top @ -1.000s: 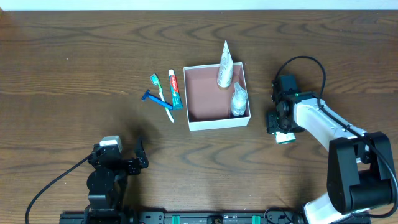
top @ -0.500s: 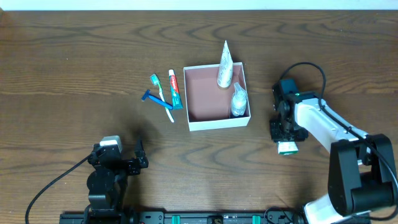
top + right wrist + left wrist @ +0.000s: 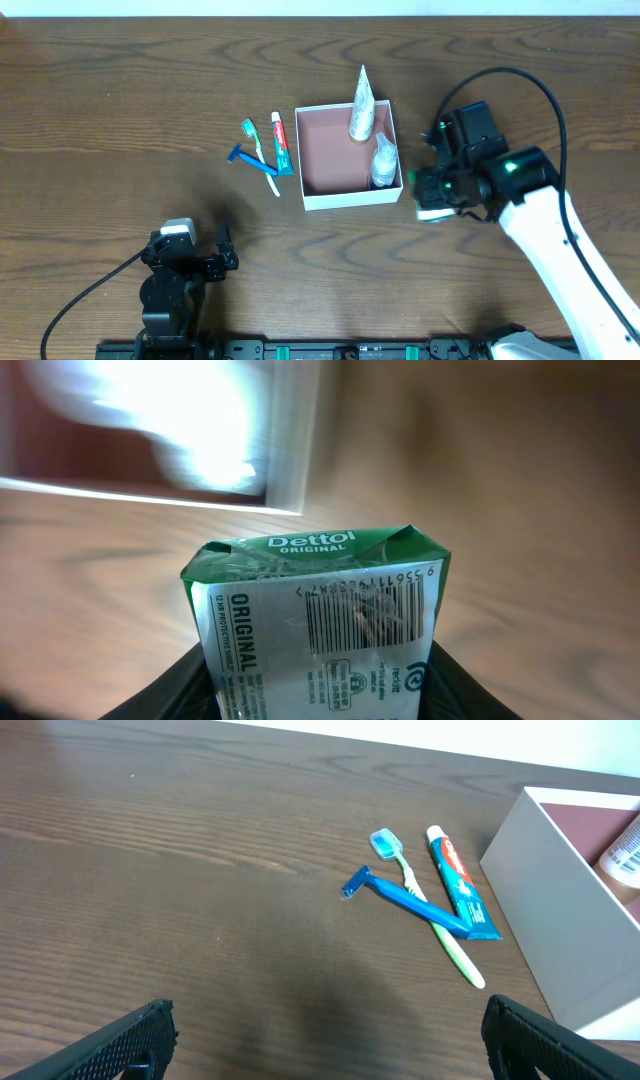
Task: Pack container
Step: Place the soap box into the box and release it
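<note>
The container [image 3: 303, 162] is a square white box with a reddish-brown inside at mid-table; it holds a white tube [image 3: 361, 105] and a small clear bottle [image 3: 383, 160]. Its wall shows in the left wrist view [image 3: 560, 910] and blurred in the right wrist view [image 3: 285, 450]. My right gripper [image 3: 432, 196] is shut on a green-and-white soap packet [image 3: 320, 615], raised just right of the container's right wall. My left gripper [image 3: 190, 260] is open and empty near the front left edge. A toothbrush [image 3: 255, 140], blue razor [image 3: 252, 160] and toothpaste [image 3: 282, 142] lie left of the container.
The toothbrush [image 3: 425, 905], razor [image 3: 400, 898] and toothpaste [image 3: 462, 885] also show in the left wrist view, lying together on the dark wood table. A black cable [image 3: 545, 95] loops above the right arm.
My right arm has lifted the soap packet off the table and carried it left, toward the container's right wall. The left arm has not moved.
</note>
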